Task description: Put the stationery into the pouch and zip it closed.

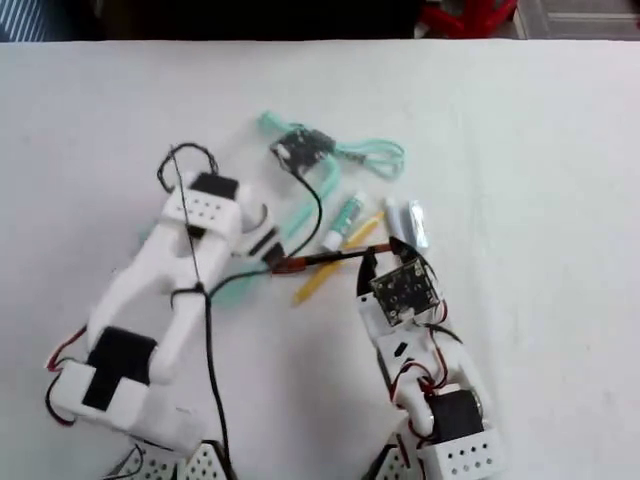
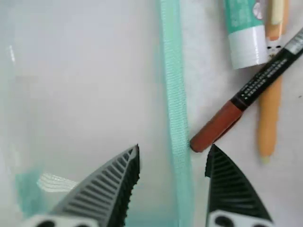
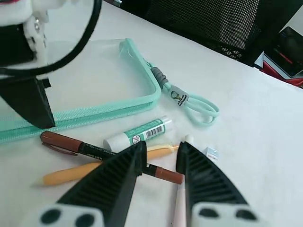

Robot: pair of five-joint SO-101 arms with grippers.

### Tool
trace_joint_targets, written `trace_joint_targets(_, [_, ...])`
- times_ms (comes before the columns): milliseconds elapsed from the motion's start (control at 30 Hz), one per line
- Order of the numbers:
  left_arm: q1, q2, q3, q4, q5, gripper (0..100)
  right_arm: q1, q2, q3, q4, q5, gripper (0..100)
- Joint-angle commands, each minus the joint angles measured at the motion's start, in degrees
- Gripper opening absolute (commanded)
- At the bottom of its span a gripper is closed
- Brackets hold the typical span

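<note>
The clear pouch with a mint zip edge lies flat at mid-table. My left gripper is open, with one finger over the clear pouch face and the other outside the zip edge. A brown-capped black pen lies across a yellow pen, its cap by the zip edge. Beside them lies a glue stick. My right gripper hovers open, its fingers slightly apart over the black pen's other end.
The pouch's mint strap loop trails to the far right of it. Two small white items rest just beyond my right gripper. A black cable runs along the left arm. White table surrounds everything.
</note>
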Motion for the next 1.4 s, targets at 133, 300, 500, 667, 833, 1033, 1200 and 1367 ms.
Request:
trace_joint_targets(133, [2.86,-10.24,11.43,-15.3,-1.41,25,11.82,-0.13,0.53,-4.35,-1.41,11.3])
trace_joint_targets(300, [2.59,-8.22,11.43,-19.25,-1.41,27,11.82,-0.13,0.53,-4.35,-2.99,11.5])
trace_joint_targets(500, [2.95,-0.75,11.25,-27.78,-1.41,27,11.82,-0.13,0.53,-4.35,-2.9,11.5])
trace_joint_targets(667, [3.3,1.27,11.25,-32.26,-1.49,27,11.82,-0.13,0.53,-4.35,-2.9,11.5])
trace_joint_targets(833, [1.19,1.45,11.6,-34.9,-5.36,25,11.82,-0.13,0.53,-4.35,-2.81,11.5])
trace_joint_targets(1033, [0.04,1.1,13.36,-34.55,-9.23,22,11.82,-0.13,0.53,-4.35,-2.81,11.5])
trace_joint_targets(1200, [2.15,1.36,12.75,-34.73,-9.41,23,11.74,-0.13,0.53,-4.35,-2.81,11.5])
trace_joint_targets(1367, [2.07,4.09,9.76,-34.2,-9.76,22,11.74,-0.13,0.53,-4.35,-2.81,11.5])
